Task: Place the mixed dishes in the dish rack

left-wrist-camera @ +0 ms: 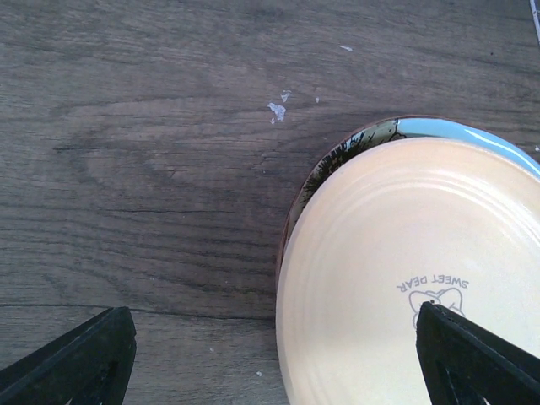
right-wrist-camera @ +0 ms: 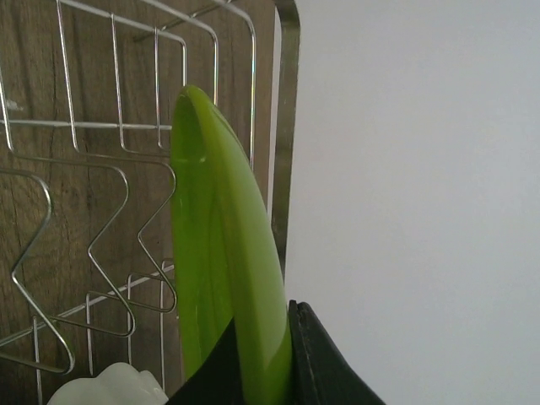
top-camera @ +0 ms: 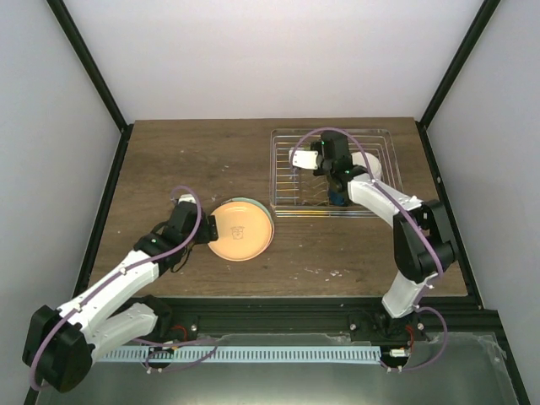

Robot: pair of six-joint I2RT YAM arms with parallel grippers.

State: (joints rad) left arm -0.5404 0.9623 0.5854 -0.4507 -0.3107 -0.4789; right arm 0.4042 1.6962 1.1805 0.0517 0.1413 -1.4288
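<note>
Lime green plate [right-wrist-camera: 219,253] stands on edge, clamped in the right gripper [right-wrist-camera: 261,359] over the dish rack [top-camera: 287,198]; left gripper [left-wrist-camera: 278,359] gapes wide, straddling the orange-yellow plate [left-wrist-camera: 405,270] rim on the worktop [left-wrist-camera: 152,169]

Top external looks steeply down from high on the near side, dish rack [top-camera: 285,186] at far right. Left wrist sits close above the tabletop [left-wrist-camera: 152,169] left of the rack, sharing the orange-yellow plate [left-wrist-camera: 413,278] with the top view. Right wrist, very close, faces along the rack's wires past a lime green plate [right-wrist-camera: 224,270]
</note>
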